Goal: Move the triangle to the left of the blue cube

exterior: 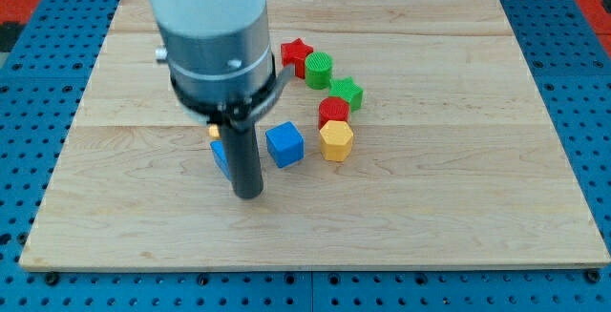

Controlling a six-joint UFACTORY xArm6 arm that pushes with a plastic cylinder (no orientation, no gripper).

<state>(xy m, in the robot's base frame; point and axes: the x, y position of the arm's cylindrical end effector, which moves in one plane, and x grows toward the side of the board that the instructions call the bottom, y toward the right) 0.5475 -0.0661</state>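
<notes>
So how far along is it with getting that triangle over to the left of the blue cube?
Nearly there, I'd guess. A blue block, probably the triangle though mostly hidden by the rod, already lies on the view's left of the blue cube, with a small gap between them. My tip rests on the board just right of and below that block. A sliver of yellow block peeks out above it. What's left: perhaps a small tidy-up nudge.

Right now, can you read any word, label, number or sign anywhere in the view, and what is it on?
None: no readable text in this view.
The board shows bare wood grain only.
The blue cube, red star and yellow block carry no marks.
The arm housing is plain; my tip is plain dark.
</notes>
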